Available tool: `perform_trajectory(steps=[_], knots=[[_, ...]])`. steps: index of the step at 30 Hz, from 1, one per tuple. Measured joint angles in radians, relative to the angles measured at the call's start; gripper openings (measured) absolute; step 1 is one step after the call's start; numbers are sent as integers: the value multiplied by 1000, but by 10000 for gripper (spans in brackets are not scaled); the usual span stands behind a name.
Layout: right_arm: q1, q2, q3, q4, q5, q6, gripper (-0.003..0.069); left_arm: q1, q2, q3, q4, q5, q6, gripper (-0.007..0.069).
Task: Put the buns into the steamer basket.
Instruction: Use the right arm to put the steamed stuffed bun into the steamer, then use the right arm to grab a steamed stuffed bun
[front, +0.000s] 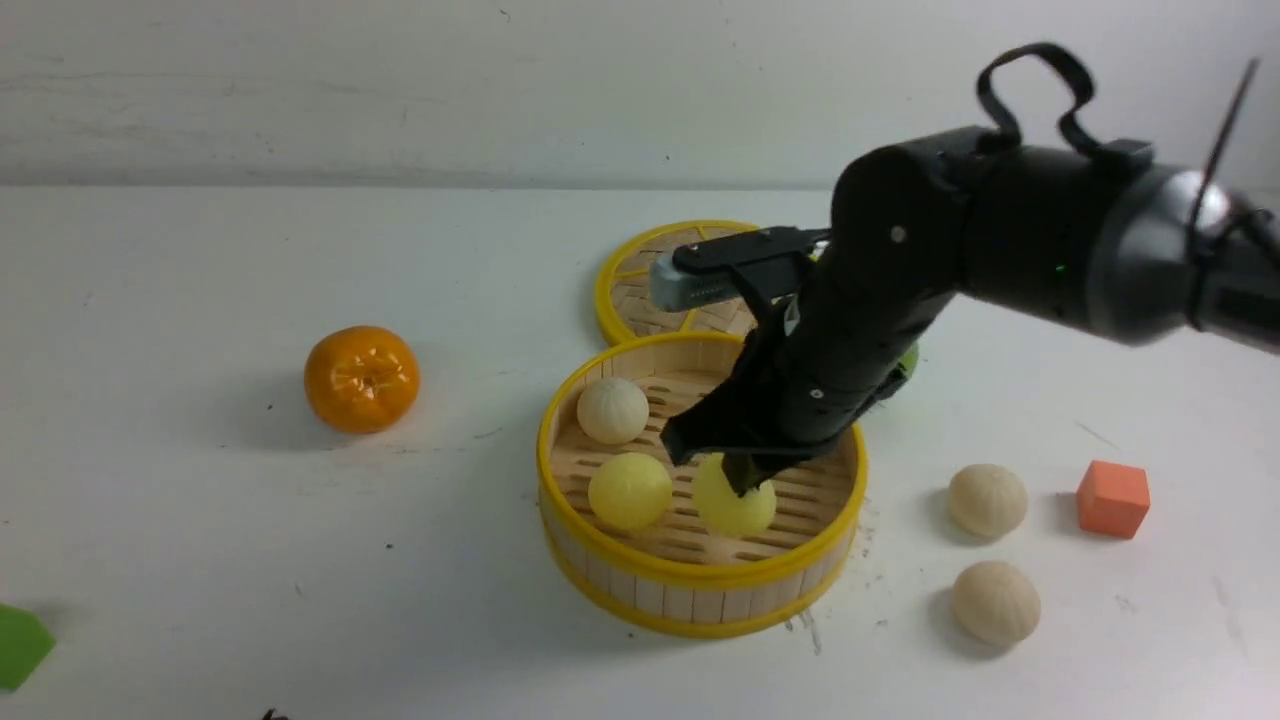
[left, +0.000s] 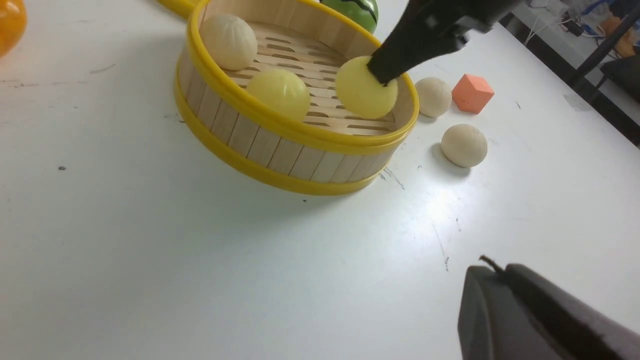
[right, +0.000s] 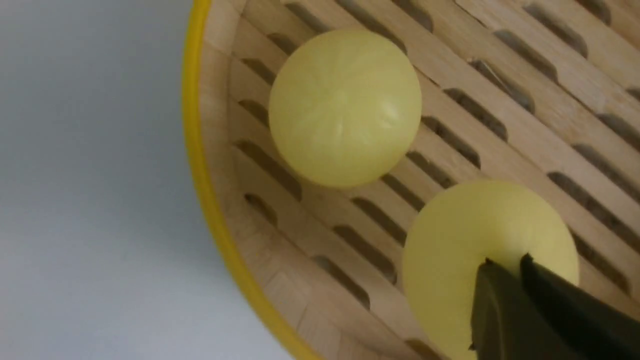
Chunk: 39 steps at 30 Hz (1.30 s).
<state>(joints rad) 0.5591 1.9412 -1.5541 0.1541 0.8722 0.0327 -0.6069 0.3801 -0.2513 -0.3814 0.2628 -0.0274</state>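
3 buns (front: 612, 410) sit in steamer basket (front: 700, 600), 2 outside

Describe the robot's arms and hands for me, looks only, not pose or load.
The right arm is glossy black with rounded joints, a silver-grey band, a looped black cable and a small green light. A grey camera block sits on a black bracket. The right hand is black and tapers narrowly. Of the left hand, only a dark grey rounded tip shows.

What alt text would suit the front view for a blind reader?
The right gripper reaches down into a bamboo steamer basket holding three buns, its tips at a yellow bun. Two beige buns lie on the white table to its right.
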Motion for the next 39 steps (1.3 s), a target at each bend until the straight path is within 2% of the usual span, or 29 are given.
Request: perform_trajectory(steps=[2, 5, 6, 7, 8, 11, 13, 16, 19, 23, 27, 28, 30, 39], knots=[[0, 42, -24, -2, -7, 0, 33, 0, 0, 0, 0, 0, 0, 18], [0, 72, -41, -2, -10, 0, 117, 0, 0, 0, 0, 0, 0, 22], [0, 72, -40, -2, -10, 0, 125, 0, 0, 0, 0, 0, 0, 22], [0, 72, -44, -2, -7, 0, 187, 0, 0, 0, 0, 0, 0, 25], [0, 70, -45, -2, -4, 0, 207, 0, 0, 0, 0, 0, 0, 26], [0, 38, -60, 1, 58, 0, 411, 0, 0, 0, 0, 0, 0, 29], [-1, -14, -62, -4, 109, 0, 498, 0, 0, 0, 0, 0, 0, 29], [-15, -117, -41, -31, 165, 17, 540, 0, 0, 0, 0, 0, 0, 29], [-64, -247, 44, -80, 188, 74, 514, 0, 0, 0, 0, 0, 0, 29], [-167, -327, 221, -91, 189, 118, 427, 0, 0, 0, 0, 0, 0, 29], [-266, -314, 395, -14, 109, 120, 287, 0, 0, 0, 0, 0, 0, 36], [-268, -310, 399, -11, 104, 119, 287, 0, 0, 0, 0, 0, 0, 36], [-282, -282, 419, 8, 47, 107, 242, 0, 0, 0, 0, 0, 0, 39], [-290, -181, 420, -60, -52, 119, 253, 0, 0, 0, 0, 0, 0, 47]])
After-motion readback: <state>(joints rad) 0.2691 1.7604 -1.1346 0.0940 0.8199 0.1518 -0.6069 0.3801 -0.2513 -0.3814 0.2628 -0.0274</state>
